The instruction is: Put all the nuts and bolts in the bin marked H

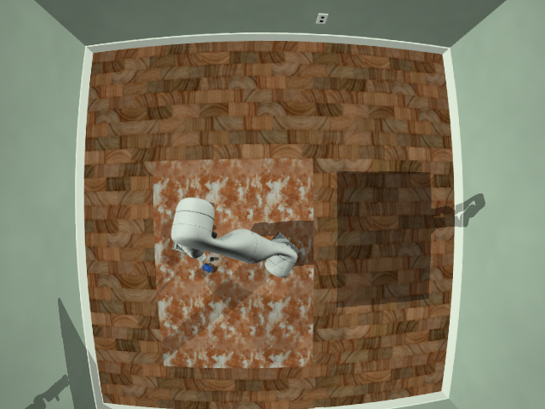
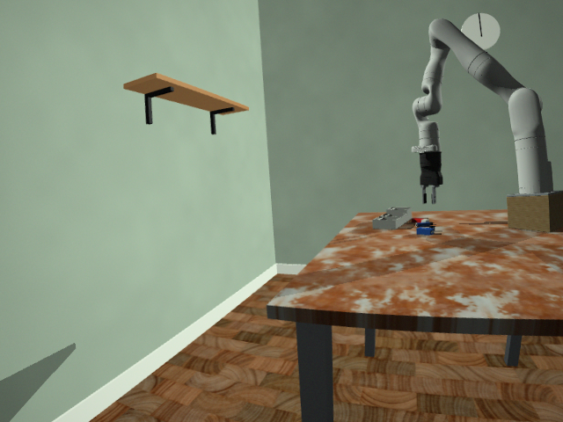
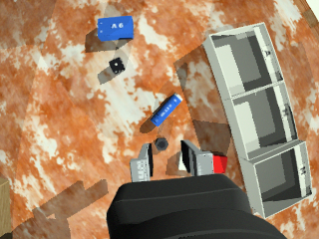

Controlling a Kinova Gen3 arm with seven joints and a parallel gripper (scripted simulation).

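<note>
My gripper (image 3: 166, 152) is open and empty and hangs above the table; it also shows in the exterior view (image 2: 429, 196). A small dark round nut (image 3: 159, 142) lies on the table just ahead of the fingertips. A small black die lies further off. A grey bin row with three compartments (image 3: 259, 116) stands to the right of the gripper, also seen in the exterior view (image 2: 391, 216). I cannot read its marks, but it is empty.
A blue cylinder (image 3: 166, 111) lies between the gripper and a flat blue box (image 3: 115, 28). A red piece (image 3: 219, 162) lies by the right finger, close to the bin row. The arm's wooden base block (image 2: 534, 211) stands at the table's back right.
</note>
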